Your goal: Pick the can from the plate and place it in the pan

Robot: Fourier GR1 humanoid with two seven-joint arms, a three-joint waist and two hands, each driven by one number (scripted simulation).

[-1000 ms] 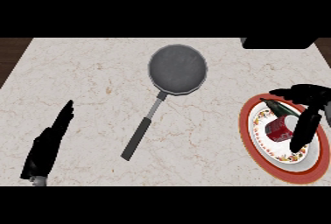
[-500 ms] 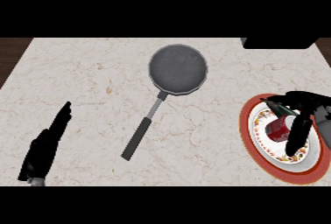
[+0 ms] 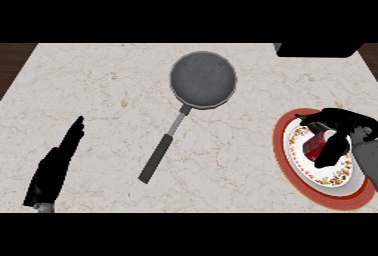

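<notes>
My right robot hand (image 3: pixel 336 131) curls around the can (image 3: pixel 315 144) on the plate (image 3: pixel 295 165); my left robot hand (image 3: pixel 55 167) rests open on the worktop (image 3: pixel 103 100).

Right hand (image 3: pixel 336 131) sat over plate (image 3: pixel 289 165) at right edge of worktop (image 3: pixel 103 95), fingers and thumb curled round red can (image 3: pixel 316 143). Can lay on plate, partly hidden by hand. Plate: red rim, patterned white centre. Pan (image 3: pixel 203 78) sat upper middle, well apart from plate, nothing inside, handle running down-left. Left hand (image 3: pixel 57 167) rested lower left, fingers straight, holding nothing. Dark object (image 3: pixel 317 48) at top right corner, unidentifiable.
</notes>
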